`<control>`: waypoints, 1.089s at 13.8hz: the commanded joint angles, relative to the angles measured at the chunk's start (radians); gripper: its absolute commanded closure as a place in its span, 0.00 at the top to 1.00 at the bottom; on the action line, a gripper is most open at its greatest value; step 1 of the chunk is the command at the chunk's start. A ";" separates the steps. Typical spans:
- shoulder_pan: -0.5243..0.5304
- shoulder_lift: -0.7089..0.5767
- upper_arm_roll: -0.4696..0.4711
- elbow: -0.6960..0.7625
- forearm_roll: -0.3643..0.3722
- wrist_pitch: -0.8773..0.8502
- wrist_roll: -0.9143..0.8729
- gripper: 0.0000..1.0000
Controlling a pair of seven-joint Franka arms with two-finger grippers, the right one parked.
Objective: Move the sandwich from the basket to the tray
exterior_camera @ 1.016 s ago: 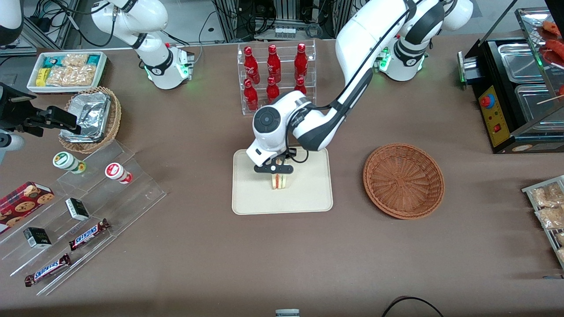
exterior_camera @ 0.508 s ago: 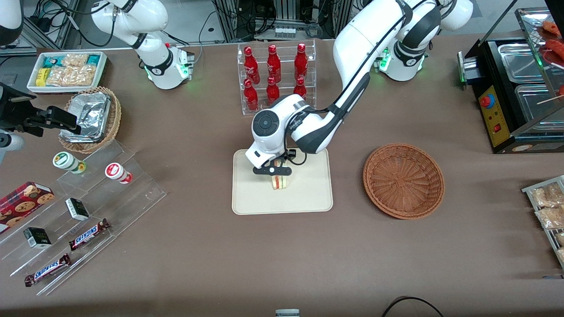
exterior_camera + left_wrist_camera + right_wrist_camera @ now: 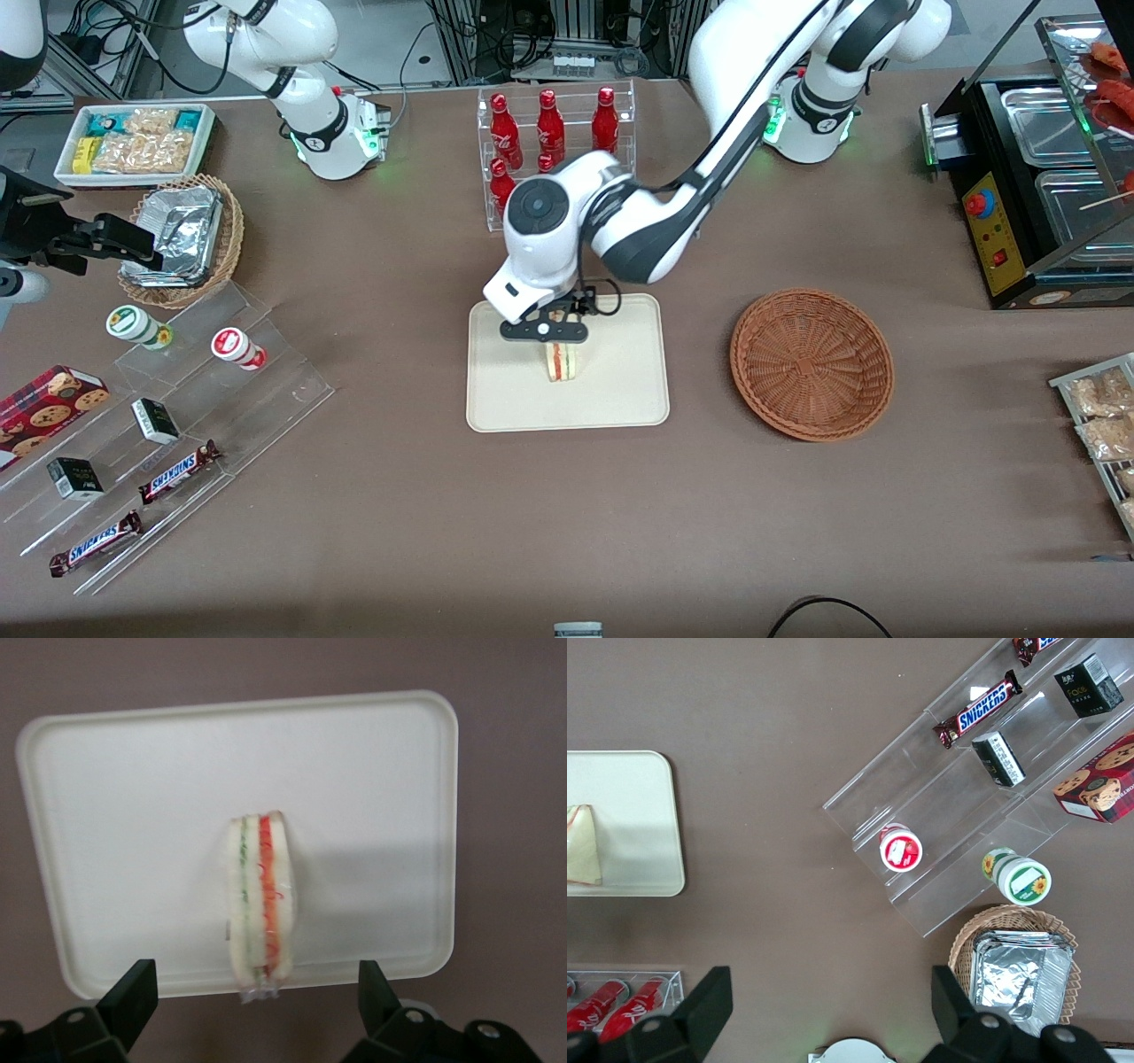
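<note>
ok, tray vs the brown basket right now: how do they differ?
The tray is flat, cream and rectangular with rounded corners; the basket is round, reddish-brown woven wicker with raised sides. The tray holds the sandwich, standing on edge; the basket holds nothing. The end effector hangs open above the tray, not the basket. Both sit on the brown table, side by side.

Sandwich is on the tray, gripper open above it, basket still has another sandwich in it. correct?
Not quite: the basket holds nothing, as the front view shows. The rest stands: the sandwich rests on the tray and the gripper is open above it.
</note>
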 commanded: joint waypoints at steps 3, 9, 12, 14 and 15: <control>0.176 -0.176 -0.002 -0.030 0.004 -0.115 -0.002 1.00; 0.410 -0.386 -0.002 -0.163 0.012 -0.214 0.123 1.00; 0.502 -0.520 -0.002 -0.276 0.001 -0.277 0.275 1.00; 0.565 -0.625 -0.003 -0.371 -0.005 -0.274 0.367 1.00; 0.591 -0.663 -0.003 -0.401 -0.011 -0.280 0.425 1.00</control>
